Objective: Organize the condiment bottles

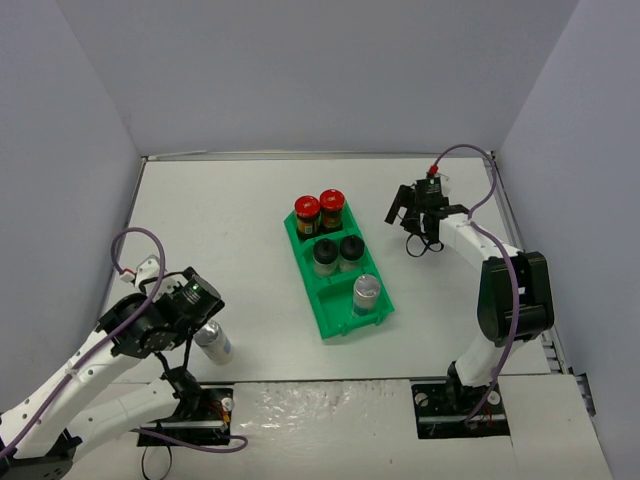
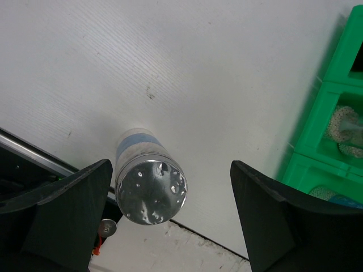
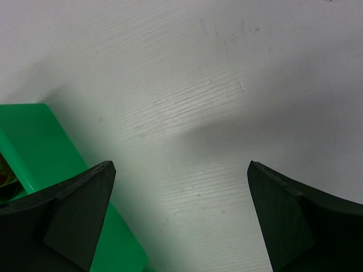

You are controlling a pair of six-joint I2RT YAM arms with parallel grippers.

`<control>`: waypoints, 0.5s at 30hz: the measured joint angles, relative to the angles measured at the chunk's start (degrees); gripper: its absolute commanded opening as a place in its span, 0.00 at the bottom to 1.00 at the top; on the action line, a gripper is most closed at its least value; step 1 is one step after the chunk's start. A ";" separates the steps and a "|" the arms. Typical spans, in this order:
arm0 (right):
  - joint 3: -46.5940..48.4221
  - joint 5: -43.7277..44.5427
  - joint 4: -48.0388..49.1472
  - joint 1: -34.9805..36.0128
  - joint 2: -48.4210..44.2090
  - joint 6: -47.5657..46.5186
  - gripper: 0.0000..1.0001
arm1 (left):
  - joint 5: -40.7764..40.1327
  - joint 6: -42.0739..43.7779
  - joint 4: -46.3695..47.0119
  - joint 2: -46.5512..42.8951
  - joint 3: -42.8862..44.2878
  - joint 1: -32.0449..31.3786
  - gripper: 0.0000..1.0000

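The green bin (image 1: 332,318) holds two dark jars with red caps (image 1: 319,211) in its far compartment. Two pale bottles with black caps (image 1: 338,251) stand in the middle compartment, and one silver-capped bottle (image 1: 367,291) in the near one. A second silver-capped bottle (image 1: 213,342) stands on the table left of the bin. My left gripper (image 1: 203,322) is open just above it. In the left wrist view the bottle's cap (image 2: 151,190) sits between the fingers of this gripper (image 2: 171,170), closer to the left finger (image 2: 74,209). My right gripper (image 1: 411,222) is open and empty over bare table right of the bin, as the right wrist view shows (image 3: 181,167).
The bin's edge shows at the lower left of the right wrist view (image 3: 39,141) and at the right of the left wrist view (image 2: 340,62). The arm mounting plates (image 1: 195,415) lie at the table's near edge. Grey walls enclose the table on three sides.
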 measured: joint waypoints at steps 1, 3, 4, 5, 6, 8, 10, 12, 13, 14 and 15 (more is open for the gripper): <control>-0.18 0.00 0.08 0.01 0.00 0.00 1.00 | 0.12 0.20 -0.01 -0.05 0.10 0.02 0.82; -0.55 0.00 0.08 0.02 0.00 0.00 1.00 | 0.66 0.48 -0.06 -0.18 0.04 0.04 0.82; -0.63 0.00 0.08 0.02 0.00 0.00 1.00 | 1.21 0.47 -0.05 -0.29 -0.26 0.04 0.82; -0.69 0.00 0.08 0.02 0.00 0.00 1.00 | 1.82 0.46 0.00 -0.50 -0.77 0.04 0.82; -0.74 0.00 0.08 0.02 0.00 0.00 1.00 | 2.46 0.46 0.07 -0.78 -1.42 0.04 0.82; -0.75 0.00 0.10 0.02 0.00 0.00 1.00 | 3.65 0.44 0.09 -1.60 -3.19 0.04 0.82; -0.85 0.00 0.17 0.02 0.00 0.01 1.00 | 4.79 0.45 -0.18 -2.12 -4.83 0.04 0.82; -1.07 0.00 0.26 0.02 0.00 0.09 1.00 | 5.76 0.44 -0.54 -2.19 -5.37 0.04 0.82; -1.19 0.00 0.28 0.02 0.00 0.13 1.00 | 6.25 0.44 -0.59 -2.13 -5.43 0.04 0.82; -1.30 0.00 0.28 0.02 0.00 0.16 1.00 | 6.73 0.45 -0.56 -2.03 -5.44 0.04 0.81; -1.39 0.00 0.28 0.02 0.00 0.17 1.00 | 7.13 0.46 -0.53 -1.97 -5.51 0.04 0.81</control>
